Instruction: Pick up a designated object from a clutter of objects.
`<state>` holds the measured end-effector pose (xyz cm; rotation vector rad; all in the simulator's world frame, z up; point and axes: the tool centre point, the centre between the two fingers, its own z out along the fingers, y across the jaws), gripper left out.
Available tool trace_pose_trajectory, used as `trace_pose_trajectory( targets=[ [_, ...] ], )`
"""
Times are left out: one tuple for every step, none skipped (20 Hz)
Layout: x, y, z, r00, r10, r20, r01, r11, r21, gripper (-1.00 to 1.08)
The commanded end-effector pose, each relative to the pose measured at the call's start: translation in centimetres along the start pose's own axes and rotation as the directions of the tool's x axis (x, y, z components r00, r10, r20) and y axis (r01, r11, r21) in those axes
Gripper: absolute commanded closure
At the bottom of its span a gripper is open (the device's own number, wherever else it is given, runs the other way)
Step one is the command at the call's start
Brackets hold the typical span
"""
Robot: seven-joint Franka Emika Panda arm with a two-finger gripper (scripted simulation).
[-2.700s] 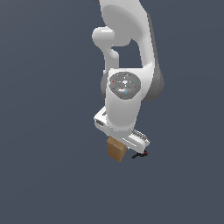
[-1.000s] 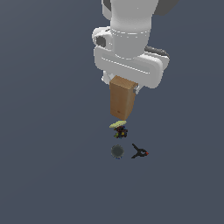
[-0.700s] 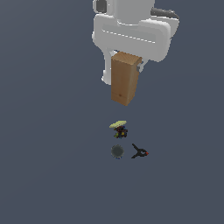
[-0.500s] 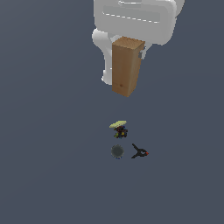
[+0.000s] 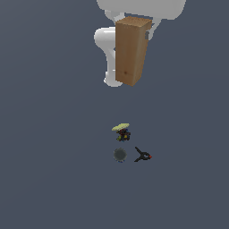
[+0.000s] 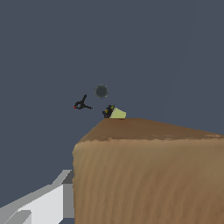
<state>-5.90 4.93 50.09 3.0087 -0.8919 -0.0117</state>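
Item 1: your tall brown box [image 5: 131,51], gripped at its upper end by the fingers [image 6: 41,205] and hanging high above the tabletop [image 5: 53,170], well apart from the rest.

Item 2: yellow-green disc-topped piece [image 5: 121,131] on the tabletop.

Item 3: dark grey round piece [image 5: 120,154], just beside it.

Item 4: black red-tipped clamp [image 5: 143,155], near the round piece.

Flat, even, shadowless, slightly soft render
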Motion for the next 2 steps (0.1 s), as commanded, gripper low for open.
trace_pose_trajectory(
  targets=[
    [-0.12,0.04,-0.73,1.0,0.0,-0.006,0.0,1.0,0.005,1.08],
    [-0.12,0.04,-0.75,1.0,0.0,-0.006,0.0,1.0,0.005,1.08]
  ],
)
